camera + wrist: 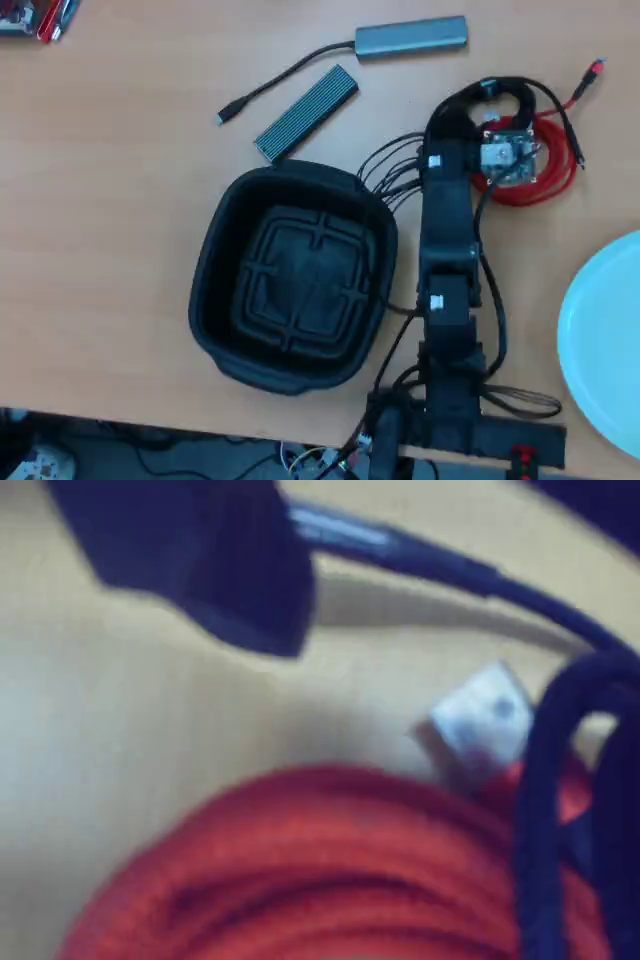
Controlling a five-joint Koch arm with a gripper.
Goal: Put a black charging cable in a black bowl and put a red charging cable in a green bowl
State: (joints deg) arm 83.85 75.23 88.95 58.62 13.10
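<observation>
The red charging cable (330, 870) lies coiled on the table, filling the bottom of the blurred wrist view; overhead it shows as a red coil (553, 172) at the upper right. The black charging cable (450, 565) runs across and loops over the coil's right side, and shows thinly overhead (560, 118). A silver plug (482, 723) lies between them. My gripper (440, 550) hangs just above the coil (492, 105), jaws apart and holding nothing. The black bowl (215, 300) sits left of the arm. The pale green bowl (600, 330) is cut by the right edge.
A grey USB hub (412, 36) with a black lead and a ribbed grey metal case (307, 113) lie at the top of the overhead view. The arm's base and wires (450, 410) are at the table's front edge.
</observation>
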